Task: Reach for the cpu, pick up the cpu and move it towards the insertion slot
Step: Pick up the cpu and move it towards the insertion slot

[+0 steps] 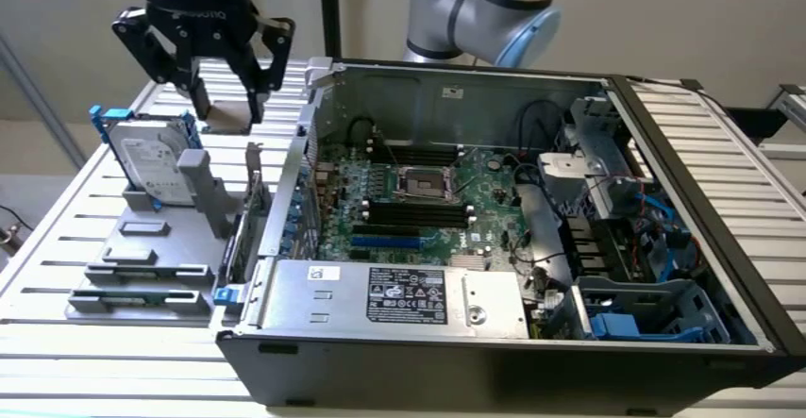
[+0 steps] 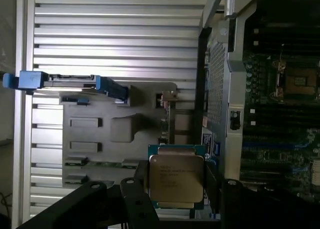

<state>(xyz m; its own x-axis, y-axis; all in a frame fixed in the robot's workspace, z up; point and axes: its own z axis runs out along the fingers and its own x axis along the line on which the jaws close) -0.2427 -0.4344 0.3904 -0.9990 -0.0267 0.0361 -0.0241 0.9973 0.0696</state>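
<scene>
The gripper [image 1: 228,107] hangs above the slatted table [image 1: 75,201], clamped on the cpu [image 1: 226,116], its fingers [image 2: 135,194] pressing two opposite edges. The chip is square, with no long axis; in the wrist view its silver printed face [image 2: 176,181] squarely meets the camera, lying flat between the fingers. In the exterior view it sits at about ten o'clock from the insertion slot [image 1: 422,184], well apart, outside the open computer case [image 1: 504,342] and above the grey fixture [image 1: 158,248] holding the hard drive [image 1: 145,158].
</scene>
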